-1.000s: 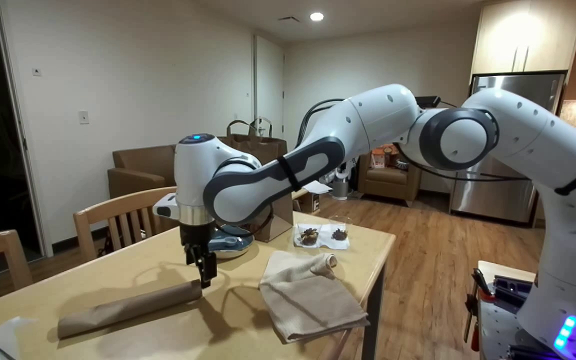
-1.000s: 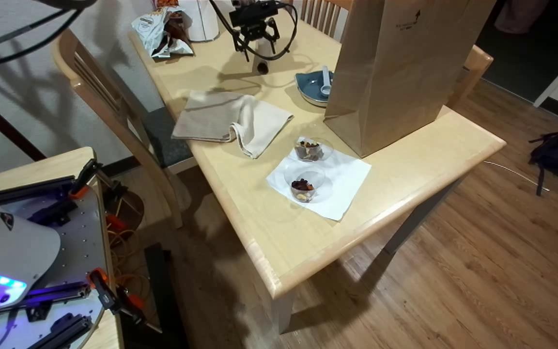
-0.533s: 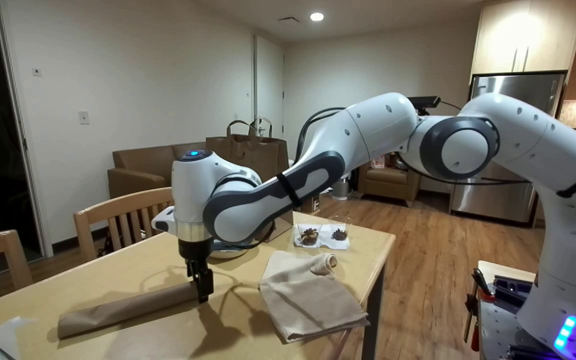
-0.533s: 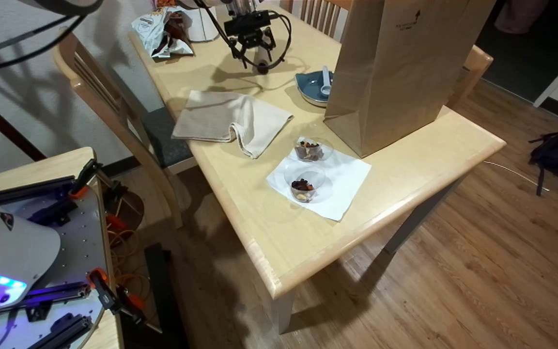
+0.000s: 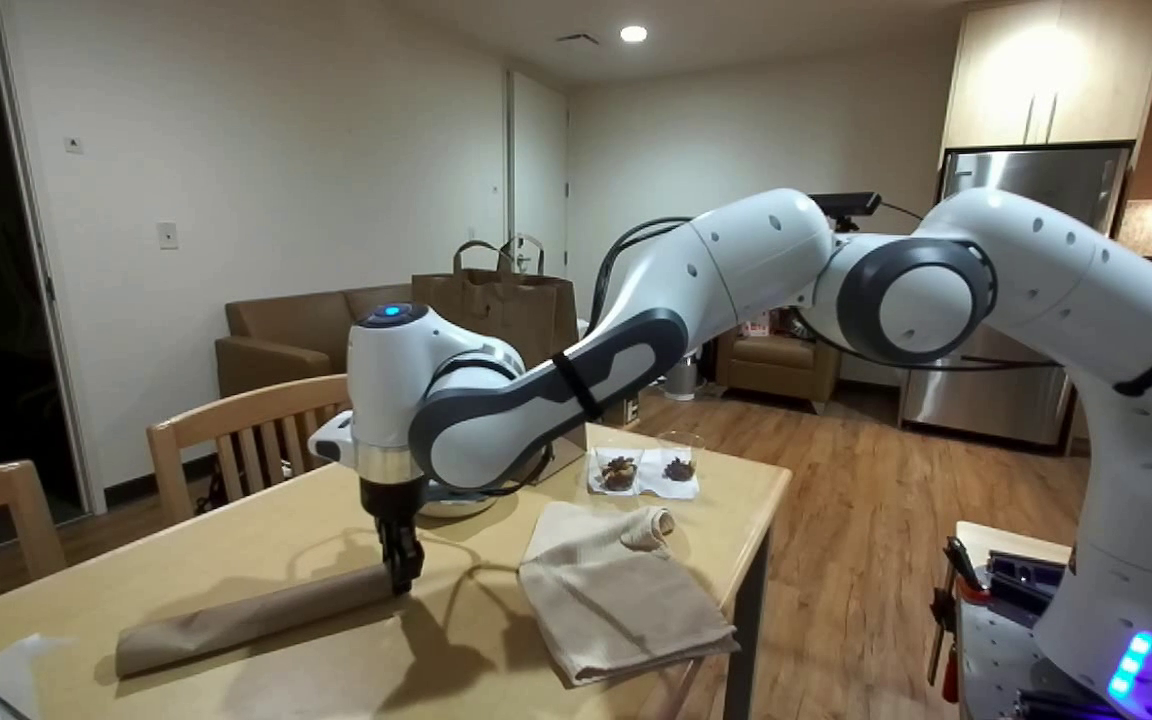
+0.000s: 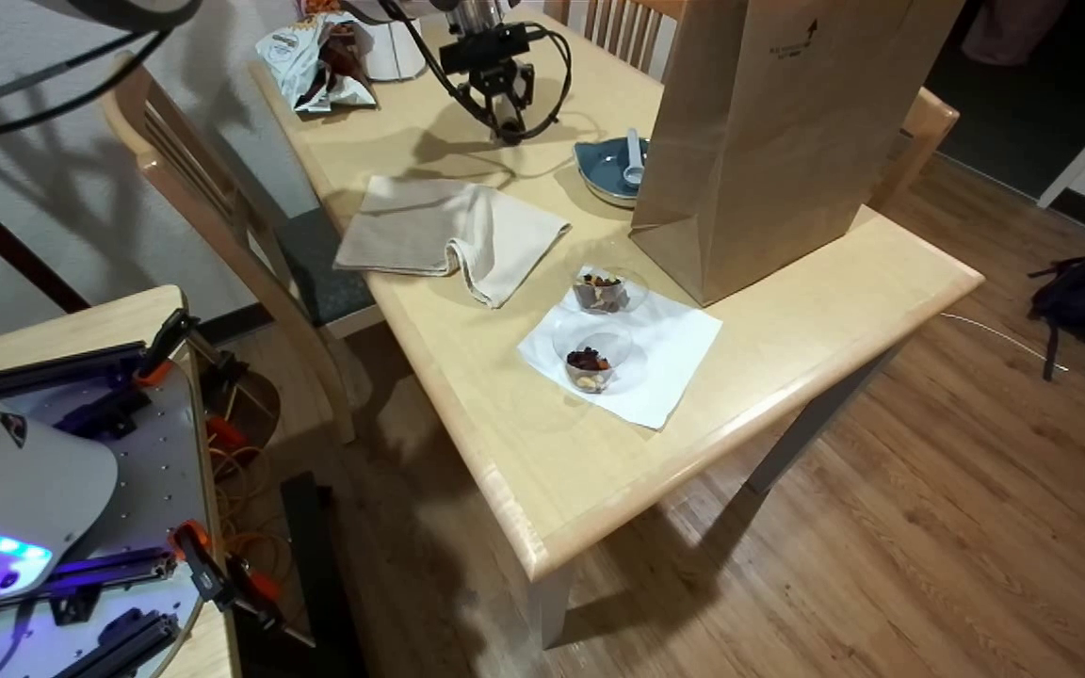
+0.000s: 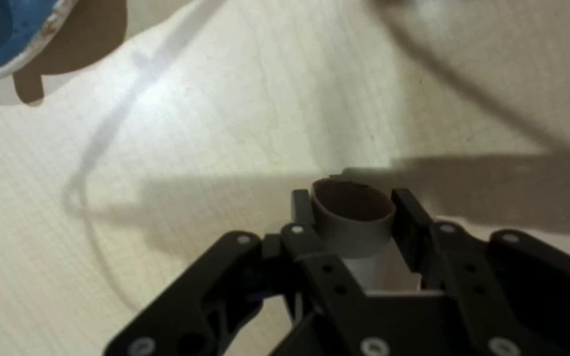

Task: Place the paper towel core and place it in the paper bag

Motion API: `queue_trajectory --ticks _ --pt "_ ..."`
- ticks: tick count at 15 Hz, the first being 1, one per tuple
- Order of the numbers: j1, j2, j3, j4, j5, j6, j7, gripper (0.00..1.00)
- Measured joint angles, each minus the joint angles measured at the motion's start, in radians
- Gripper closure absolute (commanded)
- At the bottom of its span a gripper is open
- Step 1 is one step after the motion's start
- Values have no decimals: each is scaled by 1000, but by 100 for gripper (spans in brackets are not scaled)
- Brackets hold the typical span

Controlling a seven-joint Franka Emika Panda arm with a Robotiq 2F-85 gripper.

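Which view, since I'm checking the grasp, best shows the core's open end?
The wrist view: it looks into the paper towel core, gripped by the tool. In both exterior views, that end is small and barely discernible.

A gap runs between cloth (image 6: pixel 425 226) and blue bowl (image 6: pixel 603 168); the paper bag (image 6: pixel 783 141) walls the bowl's other side.

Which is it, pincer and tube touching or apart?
Touching: the wrist view shows the pincer closed on the tube, with no gap at either side.
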Motion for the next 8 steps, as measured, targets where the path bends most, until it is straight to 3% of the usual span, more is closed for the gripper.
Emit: queue_trajectory --ticks 3,8 --pt "0 0 -16 -4 0 33 2 98" --pt "8 -1 -71 -12 -13 88 3 99"
